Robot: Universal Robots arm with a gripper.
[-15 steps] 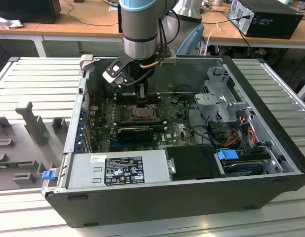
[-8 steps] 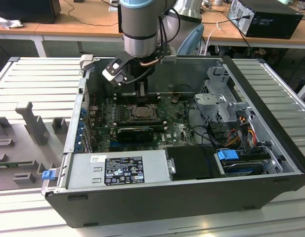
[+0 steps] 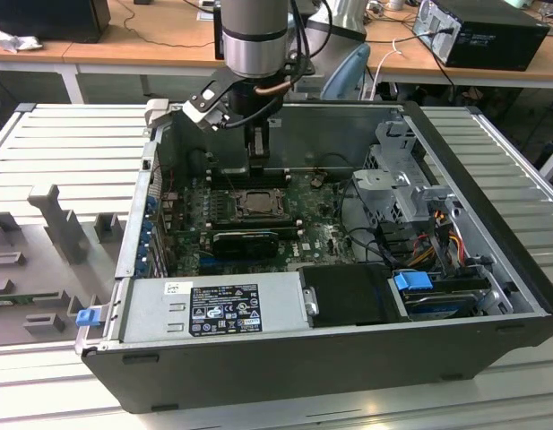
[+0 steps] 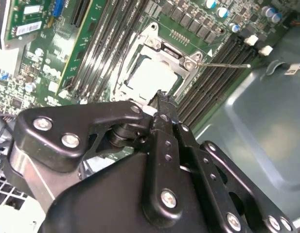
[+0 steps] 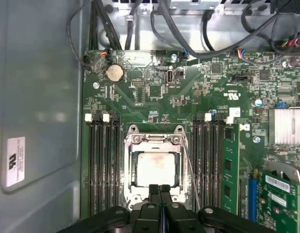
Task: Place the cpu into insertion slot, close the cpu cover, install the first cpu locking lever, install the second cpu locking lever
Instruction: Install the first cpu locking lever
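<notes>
Centrally, seated in the socket [image 3: 255,203]: chip [image 5: 157,169], flat, square, pale silver-beige, dull sheen. Laid around its edges: cover frame [image 5: 157,140], thin silvery metal, cut-out centre, a screw head at each of two corners. Alongside, slanting past one side of the frame: wire lever [image 5: 191,170], thin, bright steel, lying across the neighbouring memory slots [image 5: 208,165]. Around: green circuit board [image 5: 140,97], long black ribbed slots in rows on either side of the socket, round coin battery [image 5: 114,73]. Over the frame edge farthest from the battery: claw [image 5: 159,190], black, jointed, tips pressed together, nothing between them; contact with the frame not discernible. Enclosing all: open dark computer case [image 3: 285,358] on a slatted metal bench [image 3: 61,143]; steel walls well apart from the socket, cables [image 5: 140,19] bunched beyond the board's battery end.
</notes>
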